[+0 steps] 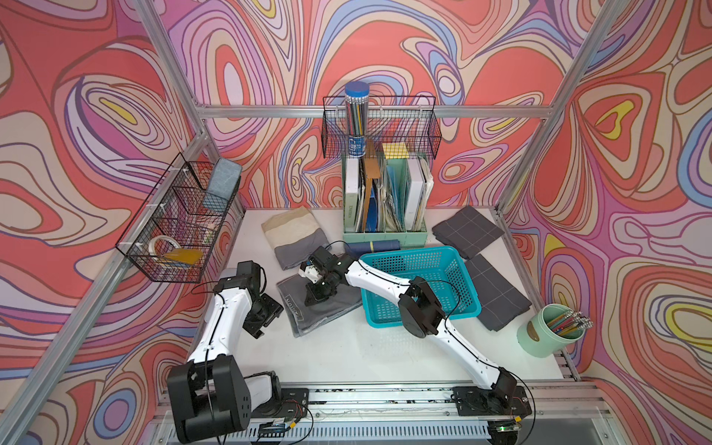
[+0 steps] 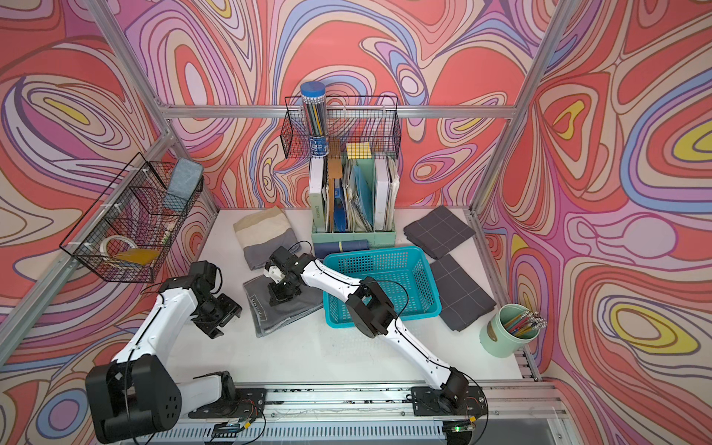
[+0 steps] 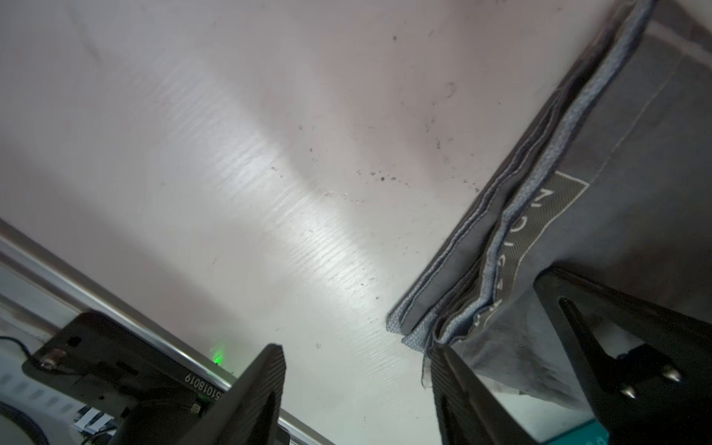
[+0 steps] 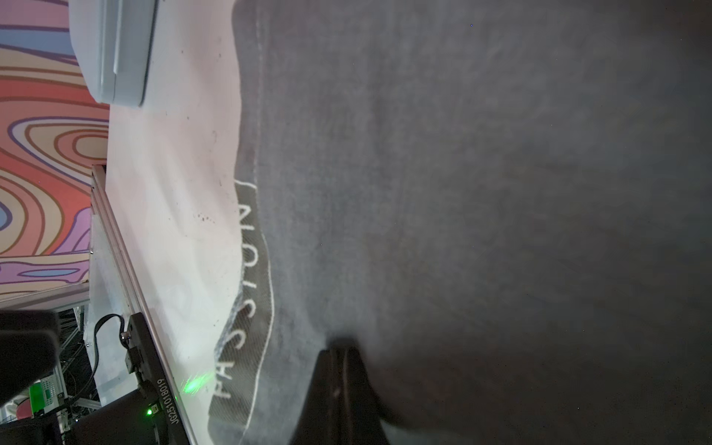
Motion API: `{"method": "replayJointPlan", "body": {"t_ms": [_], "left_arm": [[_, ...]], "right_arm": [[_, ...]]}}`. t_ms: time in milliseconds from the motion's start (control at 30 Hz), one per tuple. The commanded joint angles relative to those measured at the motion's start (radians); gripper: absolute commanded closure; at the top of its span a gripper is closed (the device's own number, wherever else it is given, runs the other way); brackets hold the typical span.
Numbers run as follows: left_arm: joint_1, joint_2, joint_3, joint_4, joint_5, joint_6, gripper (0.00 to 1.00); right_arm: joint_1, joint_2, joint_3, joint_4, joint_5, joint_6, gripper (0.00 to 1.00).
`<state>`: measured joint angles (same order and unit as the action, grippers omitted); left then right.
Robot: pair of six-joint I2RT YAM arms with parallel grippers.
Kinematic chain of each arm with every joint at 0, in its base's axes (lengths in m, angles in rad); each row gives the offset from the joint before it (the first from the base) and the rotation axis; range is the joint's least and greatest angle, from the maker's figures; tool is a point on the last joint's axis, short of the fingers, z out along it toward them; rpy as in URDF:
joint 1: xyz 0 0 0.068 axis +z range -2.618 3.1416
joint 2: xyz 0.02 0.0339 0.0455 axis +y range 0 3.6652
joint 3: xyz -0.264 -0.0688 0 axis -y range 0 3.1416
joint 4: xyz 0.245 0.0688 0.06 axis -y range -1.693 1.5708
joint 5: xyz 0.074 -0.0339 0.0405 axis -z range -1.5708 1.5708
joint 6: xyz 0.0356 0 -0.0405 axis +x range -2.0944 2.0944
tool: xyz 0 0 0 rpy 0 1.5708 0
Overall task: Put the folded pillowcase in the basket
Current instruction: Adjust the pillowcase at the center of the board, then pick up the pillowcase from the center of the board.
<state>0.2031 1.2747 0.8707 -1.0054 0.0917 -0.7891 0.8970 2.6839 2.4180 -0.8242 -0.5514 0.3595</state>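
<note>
Closest to me, at the bench's (image 1: 346,354) near right corner, a mint cup (image 1: 539,339) of pencils stands upright. Further in, left of the bench's middle, the left pincer (image 1: 266,312) hangs low just beside the left edge of the folded grey pillowcase (image 1: 331,310). Through the left wrist camera I see its jaws well apart over bare bench with nothing between them. One finger (image 3: 462,400) sits right at the pillowcase's corner.

The pillowcase lies flat on the bench, outside the basket (image 1: 424,252), with a lettered band along its left edge. Its right edge reaches the basket's near left corner; I cannot tell whether they touch.

The right pincer (image 1: 316,294) reaches in over the far left corner of the basket and points down onto the top of the pillowcase. From the right wrist camera its jaws are closed together, fingertips (image 4: 339,362) pressed into the cloth. I cannot tell whether a fold is caught between them.

The turquoise basket sits right of the bench's middle. Beside it, along the right edge, lie two dark checked cloths (image 1: 497,296), one behind the other. Behind the pillowcase lies a folded beige-and-grey cloth (image 1: 293,235). A navy roll (image 1: 375,245) lies between the basket and the mint file rack (image 1: 385,231), which stands at the far edge.
</note>
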Motion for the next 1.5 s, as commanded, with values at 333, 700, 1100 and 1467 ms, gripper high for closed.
{"method": "replayJointPlan", "body": {"t_ms": [333, 700, 1100, 1467], "left_arm": [[0.004, 0.164, 0.071, 0.213, 0.237, 0.310, 0.36], [-0.043, 0.303, 0.098, 0.192, 0.206, 0.367, 0.30], [-0.101, 0.429, 0.134, 0.145, 0.074, 0.348, 0.39], [-0.141, 0.523, 0.165, 0.159, 0.025, 0.344, 0.42]], "right_arm": [[-0.030, -0.277, -0.180, 0.042, 0.002, 0.032, 1.00], [-0.105, -0.413, -0.339, 0.024, 0.144, 0.021, 1.00], [-0.138, -0.403, -0.373, 0.041, 0.158, 0.035, 1.00], [-0.165, -0.470, -0.464, 0.094, 0.142, 0.049, 1.00]]}}
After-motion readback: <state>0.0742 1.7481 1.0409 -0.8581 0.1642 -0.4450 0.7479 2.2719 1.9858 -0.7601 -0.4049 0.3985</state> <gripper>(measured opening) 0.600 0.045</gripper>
